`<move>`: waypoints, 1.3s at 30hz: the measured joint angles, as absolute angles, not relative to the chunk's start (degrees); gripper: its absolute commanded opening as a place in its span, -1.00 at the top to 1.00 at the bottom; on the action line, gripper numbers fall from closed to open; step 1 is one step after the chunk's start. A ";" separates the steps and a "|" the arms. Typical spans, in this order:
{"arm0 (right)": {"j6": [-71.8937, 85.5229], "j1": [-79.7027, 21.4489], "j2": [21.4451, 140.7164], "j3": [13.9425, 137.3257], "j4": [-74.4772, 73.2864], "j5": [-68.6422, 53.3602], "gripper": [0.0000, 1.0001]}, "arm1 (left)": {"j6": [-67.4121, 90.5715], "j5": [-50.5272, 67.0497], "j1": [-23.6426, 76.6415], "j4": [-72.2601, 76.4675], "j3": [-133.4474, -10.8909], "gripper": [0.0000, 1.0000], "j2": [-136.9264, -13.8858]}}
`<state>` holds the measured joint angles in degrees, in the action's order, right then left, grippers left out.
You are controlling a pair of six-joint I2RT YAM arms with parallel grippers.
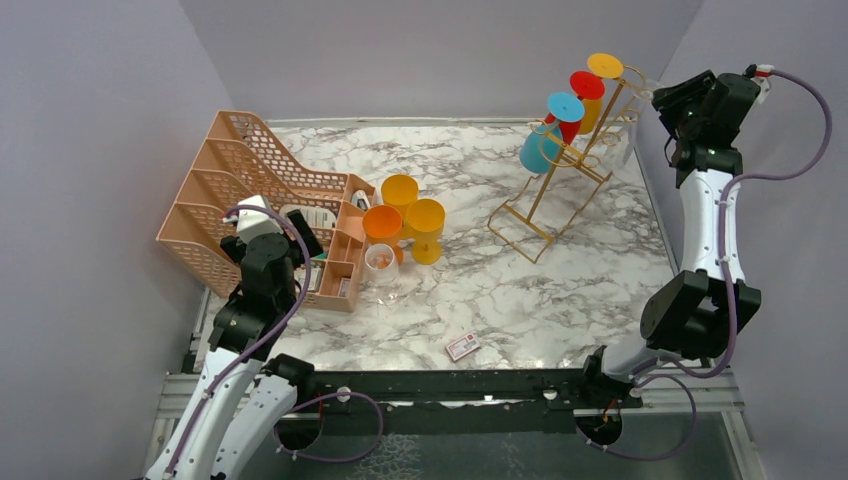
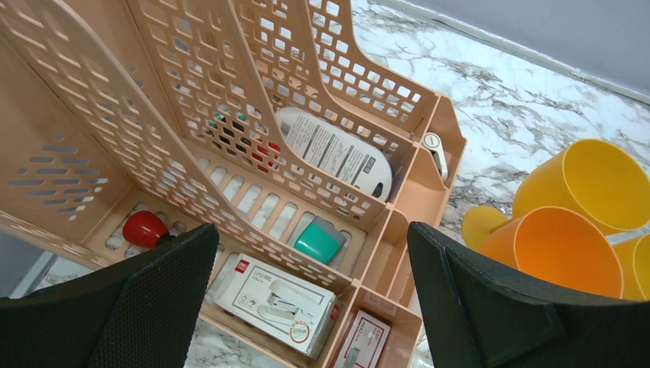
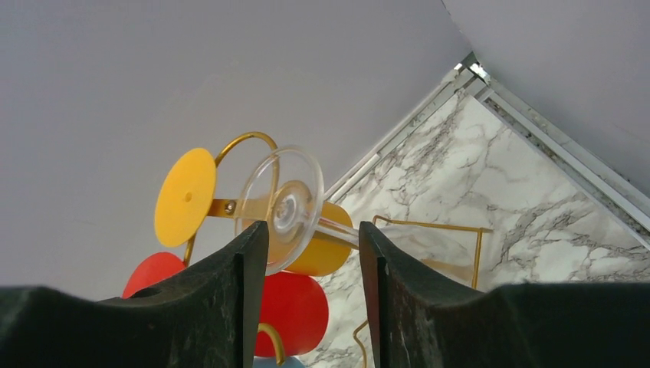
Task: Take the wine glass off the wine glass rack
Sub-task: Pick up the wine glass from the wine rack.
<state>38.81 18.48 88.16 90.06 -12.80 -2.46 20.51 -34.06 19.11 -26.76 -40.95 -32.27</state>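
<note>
Clear wine glass (image 3: 280, 207) hanging at the top of the wine glass rack (image 3: 429, 225), with the right gripper (image 3: 313, 230) around it.

The glass hangs upside down at the high end of the gold rack, at the far right corner of the marble table (image 1: 560, 300), just beside a yellow glass (image 3: 185, 195) and above a red one (image 3: 295, 310). The two right fingers stand apart, with the round foot and the thin stem between them; the gap is wider than the stem, and I cannot tell if a finger touches the foot. On the other side, well apart, the left gripper (image 2: 313, 230) hangs wide apart and holds nothing, above the peach mesh organizer (image 2: 92, 92). Some orange and yellow cups (image 1: 400, 190) stand just beside this organizer.
</note>
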 measured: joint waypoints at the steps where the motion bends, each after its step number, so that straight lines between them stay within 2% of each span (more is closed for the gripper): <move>1: 38.98 18.48 88.66 90.06 -12.64 -2.46 0.11 | 20.51 -34.06 19.11 -26.79 -40.95 -0.98 -32.36; 9: 39.20 18.48 89.76 90.00 -9.82 -2.37 0.17 | 20.49 -34.04 19.11 -26.96 -40.95 -0.98 -32.42; 16: 40.32 18.48 90.02 88.73 -6.85 -2.48 0.41 | 20.49 -34.00 19.11 -27.14 -40.95 -0.98 -32.64; 25: 41.69 18.50 90.35 88.01 -5.61 -2.52 0.51 | 20.47 -34.00 19.11 -27.14 -40.95 -0.98 -32.71; 35: 43.59 18.48 90.37 86.87 -5.08 -3.33 0.53 | 20.36 -33.98 19.11 -27.14 -40.95 -0.98 -32.93; 39: 43.88 18.50 90.37 86.59 -4.64 -3.51 0.72 | 20.36 -33.98 19.11 -27.14 -40.95 -0.98 -32.97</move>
